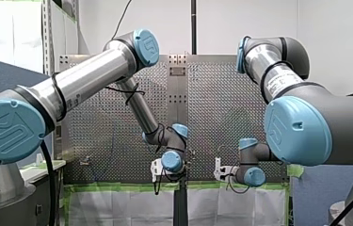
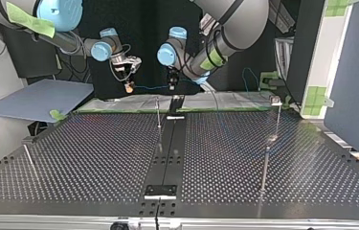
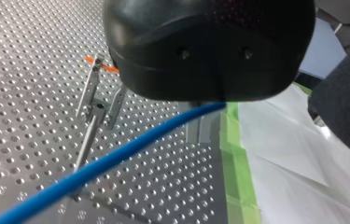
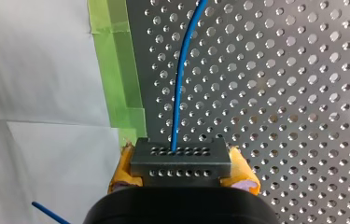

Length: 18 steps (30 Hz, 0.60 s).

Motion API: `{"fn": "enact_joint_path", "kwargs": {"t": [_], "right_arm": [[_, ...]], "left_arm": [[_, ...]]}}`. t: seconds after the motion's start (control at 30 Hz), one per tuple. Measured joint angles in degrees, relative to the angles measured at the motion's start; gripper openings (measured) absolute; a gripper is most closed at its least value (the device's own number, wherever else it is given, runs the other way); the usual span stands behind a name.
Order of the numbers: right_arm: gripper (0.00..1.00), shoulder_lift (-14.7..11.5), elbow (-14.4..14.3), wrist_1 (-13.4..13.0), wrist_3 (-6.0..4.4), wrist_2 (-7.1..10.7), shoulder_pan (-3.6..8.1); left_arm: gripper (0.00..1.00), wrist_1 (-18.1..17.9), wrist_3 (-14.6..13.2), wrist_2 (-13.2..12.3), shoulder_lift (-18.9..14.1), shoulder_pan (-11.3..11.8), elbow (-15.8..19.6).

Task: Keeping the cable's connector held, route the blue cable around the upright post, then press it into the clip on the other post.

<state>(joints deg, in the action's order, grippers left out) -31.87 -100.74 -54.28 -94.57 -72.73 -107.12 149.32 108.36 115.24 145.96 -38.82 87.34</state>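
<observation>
In the right wrist view my right gripper [image 4: 180, 173] is shut, its yellow pads [image 4: 125, 170] clamping the dark grey connector [image 4: 180, 158]. The blue cable [image 4: 180, 79] runs from it over the perforated plate. In the top view the blue cable [image 2: 149, 87] hangs between my right gripper [image 2: 129, 85] and my left gripper [image 2: 171, 84], both above the table's far edge. My left gripper [image 3: 208, 103] is shut on the blue cable [image 3: 112, 161], which comes out from under its black body. A thin upright post [image 2: 158, 114] stands just below the cable. The clip post [image 2: 272, 129] stands at the top view's right.
A forked metal post with an orange piece [image 3: 99, 70] stands ahead of my left gripper. Green tape [image 3: 238, 154] and a white sheet [image 3: 303, 163] border the plate. Another thin post [image 2: 28, 158] stands at the top view's left. A grey board [image 2: 38, 98] lies beyond the far left corner.
</observation>
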Motion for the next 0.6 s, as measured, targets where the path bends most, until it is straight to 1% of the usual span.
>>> {"fn": "enact_joint_path", "kwargs": {"t": [0.1,0.37,0.6], "right_arm": [[0.00,0.0,0.3,-0.3,0.61,0.20,0.01],[0.00,0.0,1.7,-0.9,1.46,0.37,0.02],[0.00,0.0,2.4,-1.1,1.78,0.39,0.04]], "left_arm": [[0.00,-1.4,0.0,-0.7,0.0,0.2,0.0],[0.00,-4.3,0.1,-1.8,0.0,0.9,0.0],[0.00,-5.3,-0.2,-1.9,-0.6,1.1,0.0]]}}
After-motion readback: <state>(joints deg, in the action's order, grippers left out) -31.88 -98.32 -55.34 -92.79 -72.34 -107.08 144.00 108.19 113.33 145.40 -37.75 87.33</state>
